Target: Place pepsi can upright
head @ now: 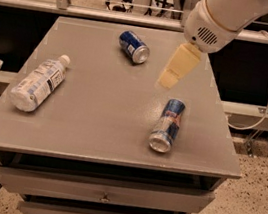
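My gripper (167, 82) hangs above the table (86, 121), right of the toppled pepsi can (134, 47), holding nothing; its opening I can't tell.

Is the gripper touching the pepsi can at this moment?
Apart. The camera view shows the gripper to the right of the pepsi can, which lies on its side, with a strip of the table showing between them.

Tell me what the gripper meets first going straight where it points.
Probably bare table beside the slim can; depth is unclear. The gripper hangs above mid-table; the pepsi can lies off that line.
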Available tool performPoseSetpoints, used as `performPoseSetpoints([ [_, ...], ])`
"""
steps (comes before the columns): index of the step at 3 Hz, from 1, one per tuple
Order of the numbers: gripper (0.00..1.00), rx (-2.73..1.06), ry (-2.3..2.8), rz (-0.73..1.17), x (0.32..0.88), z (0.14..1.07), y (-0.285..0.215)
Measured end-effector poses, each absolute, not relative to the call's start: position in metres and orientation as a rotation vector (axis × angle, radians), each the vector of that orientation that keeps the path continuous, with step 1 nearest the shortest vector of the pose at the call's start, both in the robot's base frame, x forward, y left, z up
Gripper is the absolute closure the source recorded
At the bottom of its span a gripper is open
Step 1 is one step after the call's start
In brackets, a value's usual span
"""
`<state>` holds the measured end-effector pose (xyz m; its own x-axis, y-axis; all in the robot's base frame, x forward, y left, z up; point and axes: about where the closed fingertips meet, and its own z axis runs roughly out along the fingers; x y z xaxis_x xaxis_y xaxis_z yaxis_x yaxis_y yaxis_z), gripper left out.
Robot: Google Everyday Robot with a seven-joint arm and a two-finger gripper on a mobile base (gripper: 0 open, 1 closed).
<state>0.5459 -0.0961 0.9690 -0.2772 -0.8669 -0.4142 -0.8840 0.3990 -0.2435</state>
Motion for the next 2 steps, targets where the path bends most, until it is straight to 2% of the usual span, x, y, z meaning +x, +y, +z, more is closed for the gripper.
performPoseSetpoints([
  [1, 0.0, -1.439, 2.166, 0.089, 0.557, 0.969, -0.091],
  [2, 0.0, -1.332, 2.138, 0.168, 0.593, 0.969, -0.078],
])
